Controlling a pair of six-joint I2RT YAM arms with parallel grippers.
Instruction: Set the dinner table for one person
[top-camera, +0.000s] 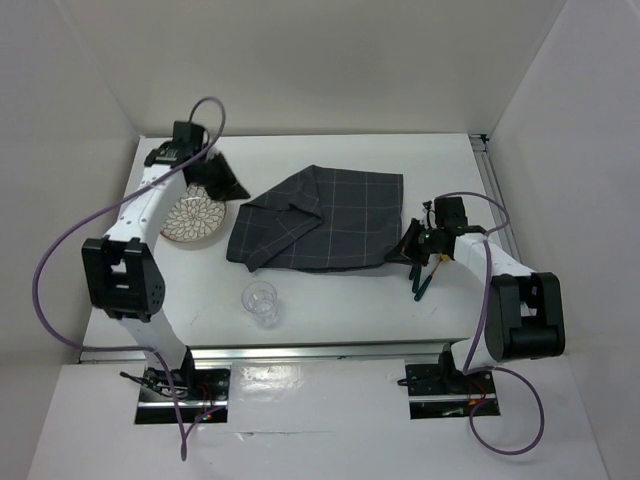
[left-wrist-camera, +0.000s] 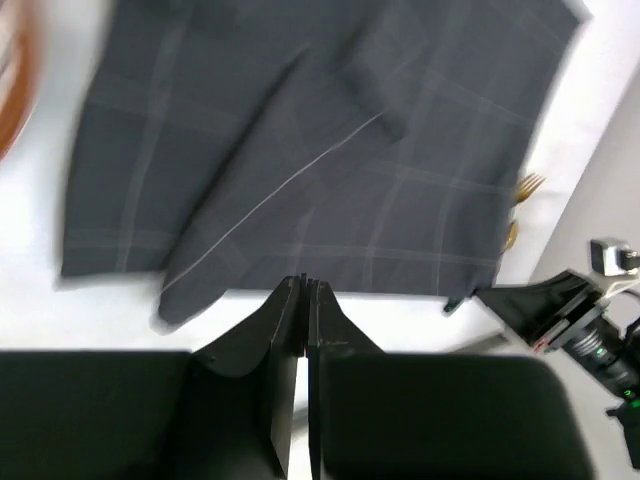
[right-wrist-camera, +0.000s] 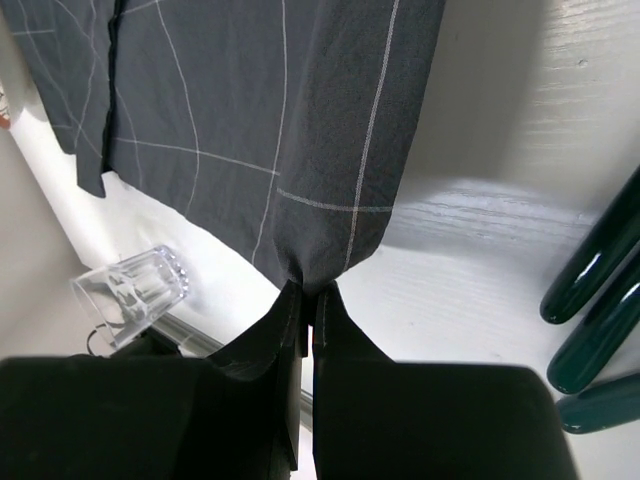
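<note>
One white desk (top-camera: 340, 310) spans the walled bay, under both arms and everything else. Dark grey checked cloth (top-camera: 320, 220) lies rumpled mid-desk. Its right edge is pinched in the right claw (right-wrist-camera: 310, 290), clamped tight on the fabric. Patterned plate (top-camera: 193, 218) sits near the left edge, close to the cloth. Left claw (left-wrist-camera: 304, 285) hangs by the plate, fingers pressed together, nothing between. Green-handled cutlery (top-camera: 420, 278) lies near the right edge. Clear glass (top-camera: 261, 300) sits toward the near edge.

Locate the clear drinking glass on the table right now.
In the top view the clear glass stands left of centre near the front rail, on the near side of the checked cloth and apart from it.
</note>
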